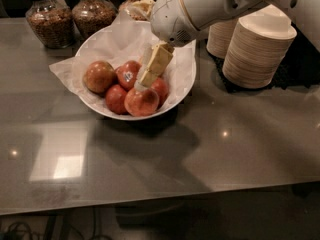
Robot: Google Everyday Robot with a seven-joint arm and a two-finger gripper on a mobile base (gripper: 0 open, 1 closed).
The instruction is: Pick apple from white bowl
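Note:
The white bowl [182, 81], lined with crinkled white paper, stands at the back middle of the table and holds several apples. The apple [99, 76], large and mottled red-orange with a yellowish side, lies at the bowl's left. A red apple with a blue-white sticker [128, 74] lies beside it. My gripper [146, 79] reaches down from the upper right into the middle of the bowl, just above a red-orange apple at the front [141, 102] and to the right of the mottled apple. It hides what lies behind it.
Two stacks of beige disposable bowls [257, 51] stand right of the white bowl on a dark mat. Glass jars of grain [47, 21] stand along the back left. The white arm [200, 6] crosses above the bowl's far rim. The grey table's front edge [150, 201] runs near the bottom.

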